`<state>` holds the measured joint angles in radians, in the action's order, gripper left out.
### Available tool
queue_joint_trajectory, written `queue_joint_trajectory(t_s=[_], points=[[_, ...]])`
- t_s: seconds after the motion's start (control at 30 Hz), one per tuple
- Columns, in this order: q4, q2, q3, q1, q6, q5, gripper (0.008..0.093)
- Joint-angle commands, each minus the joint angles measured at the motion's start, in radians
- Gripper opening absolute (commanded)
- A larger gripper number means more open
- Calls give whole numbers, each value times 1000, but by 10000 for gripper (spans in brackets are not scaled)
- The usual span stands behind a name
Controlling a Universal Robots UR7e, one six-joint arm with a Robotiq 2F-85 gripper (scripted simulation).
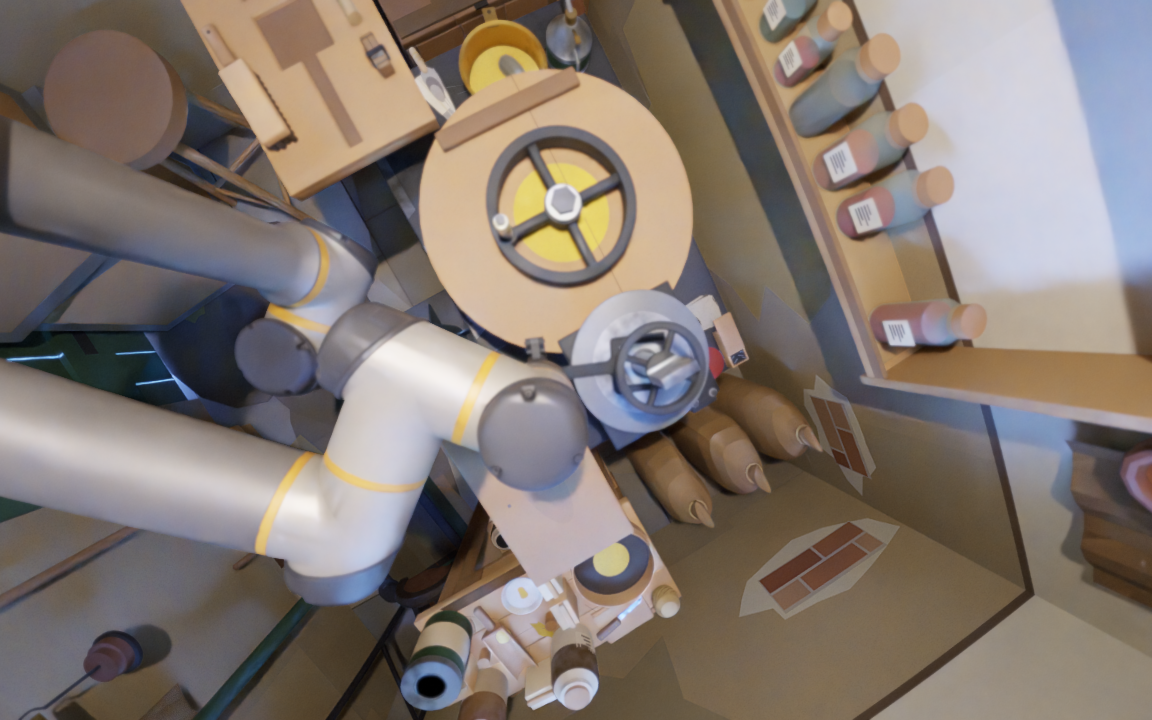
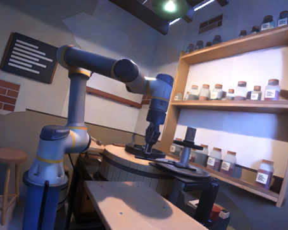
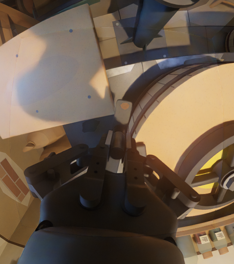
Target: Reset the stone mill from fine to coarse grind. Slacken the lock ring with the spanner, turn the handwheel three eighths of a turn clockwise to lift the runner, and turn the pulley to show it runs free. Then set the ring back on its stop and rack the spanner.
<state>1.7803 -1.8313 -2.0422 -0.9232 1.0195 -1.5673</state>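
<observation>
The round wooden mill top (image 1: pixel 555 208) carries a dark spoked handwheel (image 1: pixel 560 205) over a yellow centre, and at the top's near rim my gripper (image 3: pixel 117 147) is closed around a dark cylindrical handle (image 3: pixel 117 147) that looks like the spanner's. A small grey tab with an orange dot (image 3: pixel 123 110) stands just beyond the fingers. The handwheel has a hex nut at its hub and a pale knob (image 1: pixel 501 223) on its rim. Beside the mill a smaller spoked pulley (image 1: pixel 659 365) sits on a grey disc. The lock ring is hidden from me.
Brown sacks (image 1: pixel 719 448) lie on the floor below the pulley. A plain wooden table (image 2: pixel 138 203) stands next to the mill. A wooden bench with tools on it stands beyond the mill, and shelves of jars (image 2: pixel 240 91) line the wall. My own arm (image 1: pixel 419 394) passes clear of the mill's left side.
</observation>
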Motion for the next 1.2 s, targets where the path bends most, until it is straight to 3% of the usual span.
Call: queue_joint_trajectory(t_s=[0.0,1.17], points=[[3,2,1,-4,-13,-3,80],[20,70,54,-110,-461,-3,80]])
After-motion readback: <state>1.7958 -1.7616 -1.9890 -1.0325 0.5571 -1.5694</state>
